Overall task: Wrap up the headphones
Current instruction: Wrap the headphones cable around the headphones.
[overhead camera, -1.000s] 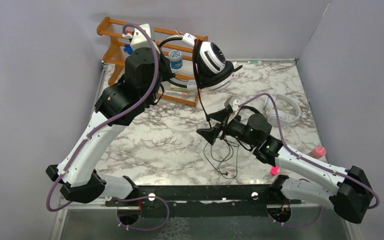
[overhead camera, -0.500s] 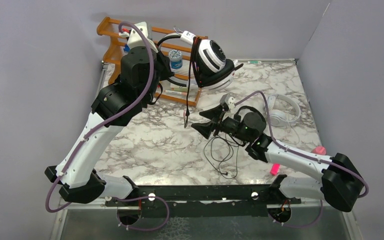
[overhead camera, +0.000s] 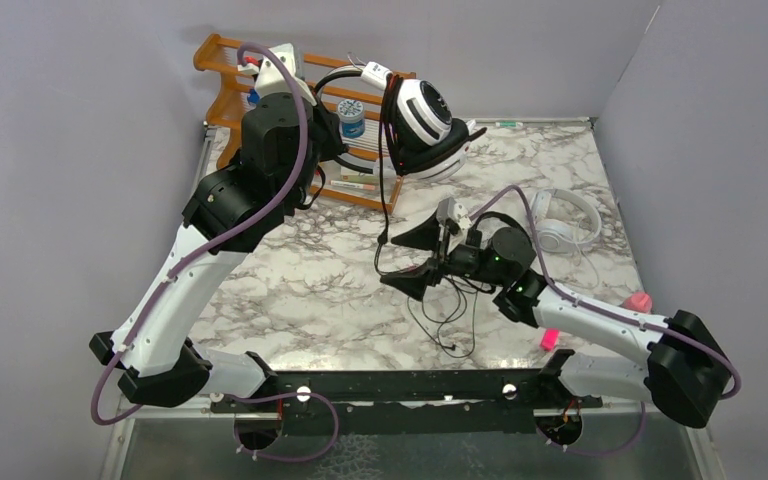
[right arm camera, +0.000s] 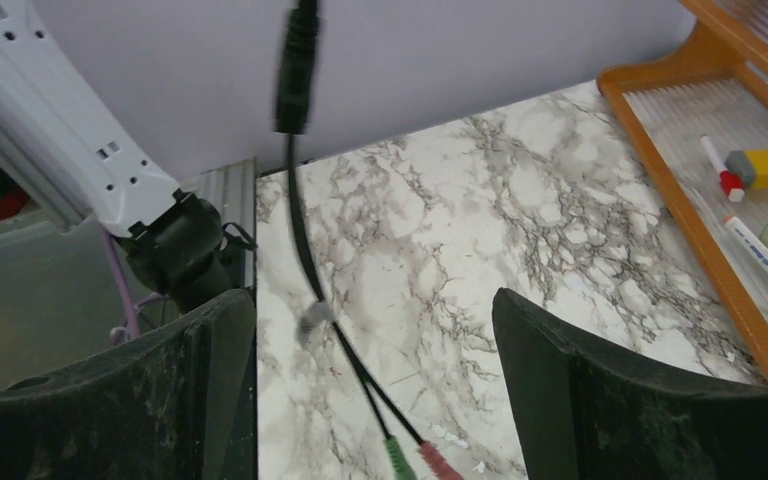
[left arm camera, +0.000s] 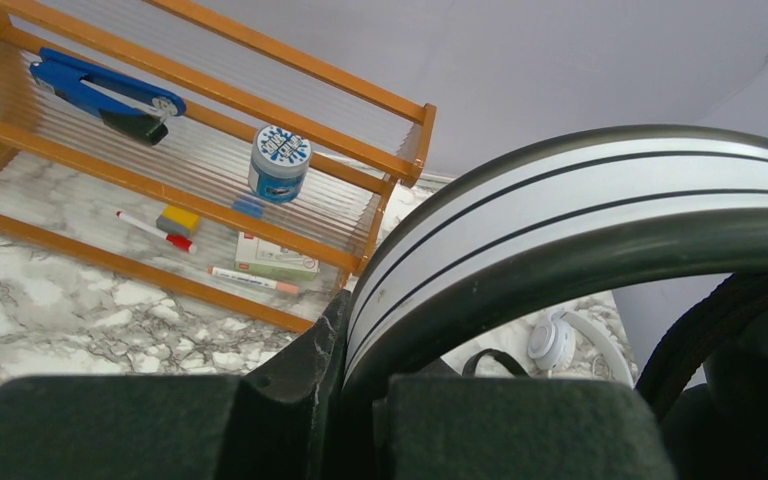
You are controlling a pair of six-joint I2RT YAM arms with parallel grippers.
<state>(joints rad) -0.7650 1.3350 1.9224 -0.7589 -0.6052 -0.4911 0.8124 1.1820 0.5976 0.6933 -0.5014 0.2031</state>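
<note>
Headphones wrapping looks well under way. My left pincer is pressed together on the band of the white-and-black headphones, holding them in the air above the wooden rack. Their black cord hangs straight down, and I see several turns of it around the band. My right pincer is spread wide with that cord passing between its jaws, gripping nothing; the coloured plugs dangle below. The all-white headphones lie at the far right of the table, apparently unwrapped. A black band beside them is probably the third pair. I judge that the thin loose cord tangled under my right arm could snag, and the rack crowds the lifted pair.
</note>
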